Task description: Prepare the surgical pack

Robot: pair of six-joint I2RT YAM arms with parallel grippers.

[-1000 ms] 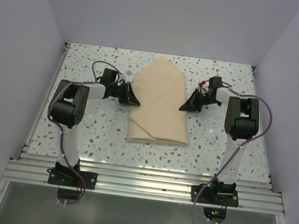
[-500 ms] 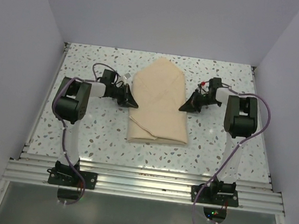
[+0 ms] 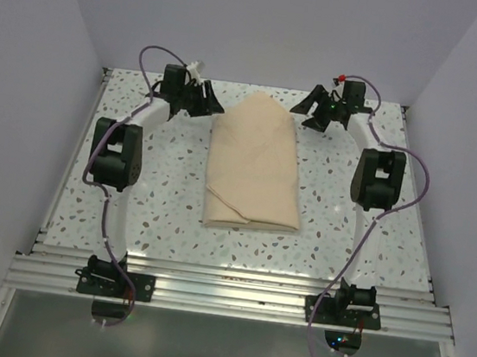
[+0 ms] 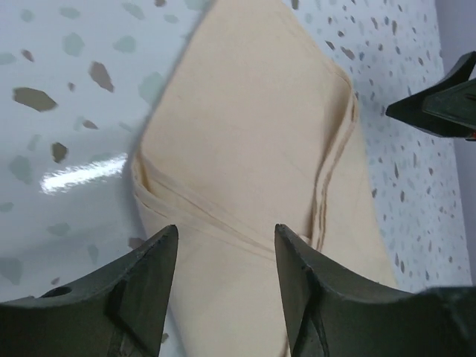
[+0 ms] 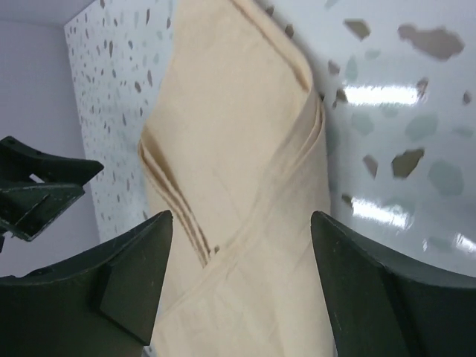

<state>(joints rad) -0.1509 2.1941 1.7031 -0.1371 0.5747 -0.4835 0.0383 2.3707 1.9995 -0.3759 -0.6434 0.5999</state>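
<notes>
The surgical pack (image 3: 253,163) lay beyond two sets of spread fingers. The left gripper (image 4: 224,232) stood open and empty near its far left corner, and the right gripper (image 5: 242,216) gaped wider near its far right corner, neither touching it. The pack was a folded tan bundle mid-way across the speckled table (image 3: 167,196), its pointed end toward the back wall.

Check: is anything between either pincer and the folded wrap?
Nothing visible. The left pincer and right pincer hang open on either side of the wrap near its far tip, with only table surface between them and it.
</notes>
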